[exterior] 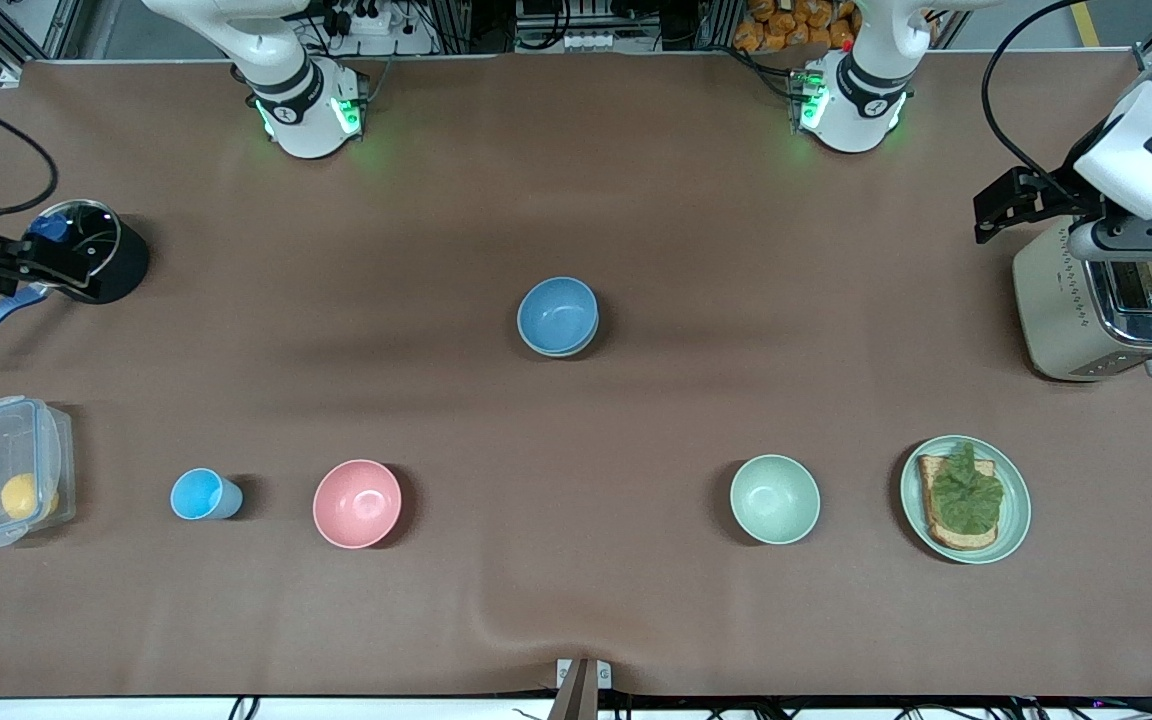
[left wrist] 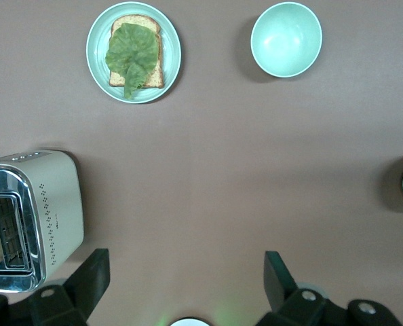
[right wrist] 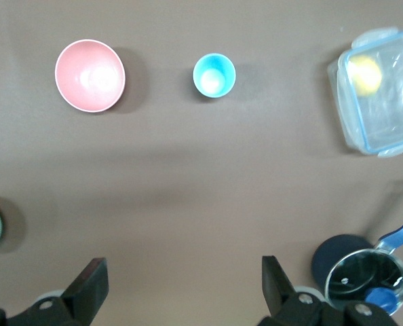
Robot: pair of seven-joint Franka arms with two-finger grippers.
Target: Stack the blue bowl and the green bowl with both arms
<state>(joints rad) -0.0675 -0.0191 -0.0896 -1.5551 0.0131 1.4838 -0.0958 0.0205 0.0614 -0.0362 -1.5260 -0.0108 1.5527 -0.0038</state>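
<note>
Brown tabletop (exterior: 636, 200): one blue bowl (exterior: 557, 313) nested in one green bowl (exterior: 558, 349) (stacked); left end effector (left wrist: 184, 285) and right end effector (right wrist: 184, 285) both released.

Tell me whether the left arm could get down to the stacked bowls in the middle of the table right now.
Probably yes. The left end effector hangs open beside the toaster, holding nothing, and only bare table shows between it and the blue bowl, which sits in the green bowl.

White arms, green-lit bases, black cables, black finger pads (left wrist: 86, 280).
</note>
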